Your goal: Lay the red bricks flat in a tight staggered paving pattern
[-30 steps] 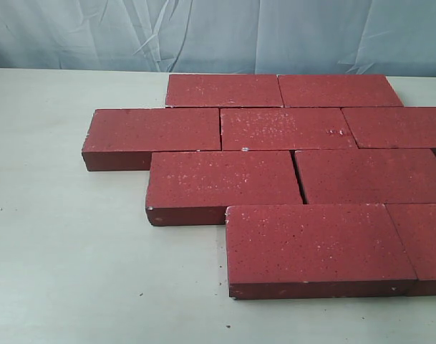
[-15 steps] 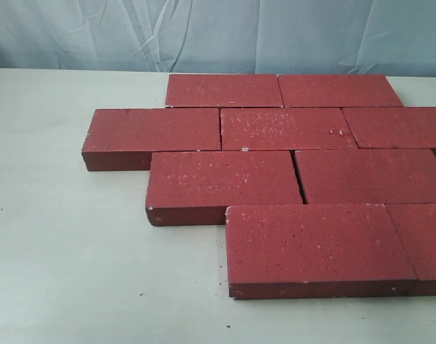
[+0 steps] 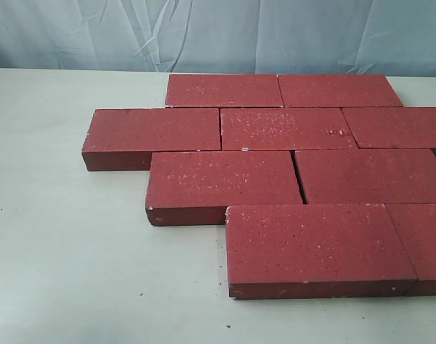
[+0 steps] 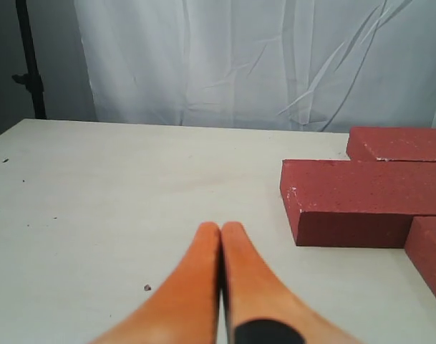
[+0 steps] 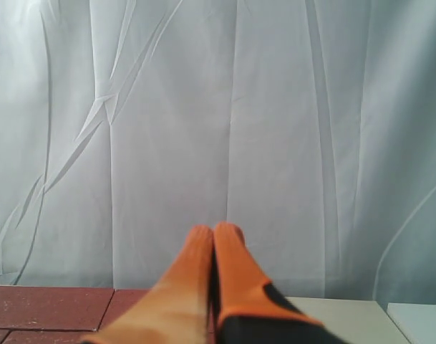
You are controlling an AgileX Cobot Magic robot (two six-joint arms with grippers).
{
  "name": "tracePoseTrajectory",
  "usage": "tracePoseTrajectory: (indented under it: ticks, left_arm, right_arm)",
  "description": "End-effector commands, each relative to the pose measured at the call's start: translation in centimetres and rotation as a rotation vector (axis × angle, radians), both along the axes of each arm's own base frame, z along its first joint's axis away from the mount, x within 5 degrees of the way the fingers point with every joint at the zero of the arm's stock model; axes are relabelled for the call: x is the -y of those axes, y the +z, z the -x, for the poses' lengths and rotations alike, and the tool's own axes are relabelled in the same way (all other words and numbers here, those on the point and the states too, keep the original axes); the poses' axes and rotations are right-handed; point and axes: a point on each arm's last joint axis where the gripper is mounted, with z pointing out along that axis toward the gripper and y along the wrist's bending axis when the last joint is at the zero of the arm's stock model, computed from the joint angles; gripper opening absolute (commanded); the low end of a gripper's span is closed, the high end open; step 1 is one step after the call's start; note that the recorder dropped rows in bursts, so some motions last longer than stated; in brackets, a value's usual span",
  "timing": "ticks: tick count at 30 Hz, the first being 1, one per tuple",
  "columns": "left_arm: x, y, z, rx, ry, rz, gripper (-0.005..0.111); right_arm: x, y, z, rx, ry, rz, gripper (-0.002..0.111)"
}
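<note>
**A:** Where is everything, going left to right?

**B:** The left gripper (image 4: 220,231) is pressed shut and empty, over the table (image 3: 60,251) and apart from the nearest brick end. The red bricks (image 3: 275,129) lie flat from the middle of the table to its right edge, in four offset rows. The right gripper (image 5: 213,231) is also closed on nothing. It is raised and points at the cloth (image 5: 167,107), with brick tops showing below it.

**A:** So what needs doing?

**B:** Very little, I think. Most joints look tight. The one flaw I see is a dark seam (image 3: 298,175) between the third-row left brick (image 3: 221,179) and the third-row right brick (image 3: 368,175).

**A:** How would you close it?

**B:** I'd keep the left gripper closed and set its tips low against that brick's left end face, near the middle. Then push slowly and straight toward the right. An off-centre push would likely twist the brick and open the long joints with the rows beside it.

**A:** And the count?

**B:** Two bricks in the back row, three in the next, two in the third and two in front, so nine. Three of those are cut off by the right edge of the exterior view. There are two grippers and one table.
</note>
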Motion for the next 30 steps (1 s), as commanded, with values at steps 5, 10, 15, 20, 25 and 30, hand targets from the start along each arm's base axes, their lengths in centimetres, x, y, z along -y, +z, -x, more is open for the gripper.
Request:
tracePoseTrajectory:
  ticks: [5, 10, 15, 20, 25, 30]
  left_arm:
    - [-0.01, -0.20, 0.04, -0.009, 0.001, -0.002, 0.000]
    - [-0.01, -0.18, 0.04, -0.007, 0.001, -0.002, 0.000]
    - [-0.01, -0.18, 0.04, -0.007, 0.001, -0.002, 0.000]
    - [-0.01, -0.18, 0.04, -0.007, 0.001, -0.002, 0.000]
    - [-0.01, -0.21, 0.04, -0.010, 0.001, -0.002, 0.000]
    - [-0.01, -0.21, 0.04, -0.010, 0.001, -0.002, 0.000]
  right_arm:
    - [0.01, -0.16, -0.01, -0.003, -0.004, -0.001, -0.001]
    - [0.01, -0.16, -0.01, -0.003, -0.004, -0.001, -0.001]
    - [0.01, -0.16, -0.01, -0.003, -0.004, -0.001, -0.001]
    - [0.01, -0.16, -0.01, -0.003, -0.004, -0.001, -0.001]
    - [0.02, -0.16, -0.01, -0.003, -0.005, 0.002, -0.001]
    - [0.04, -0.25, -0.02, -0.013, -0.008, 0.009, -0.001]
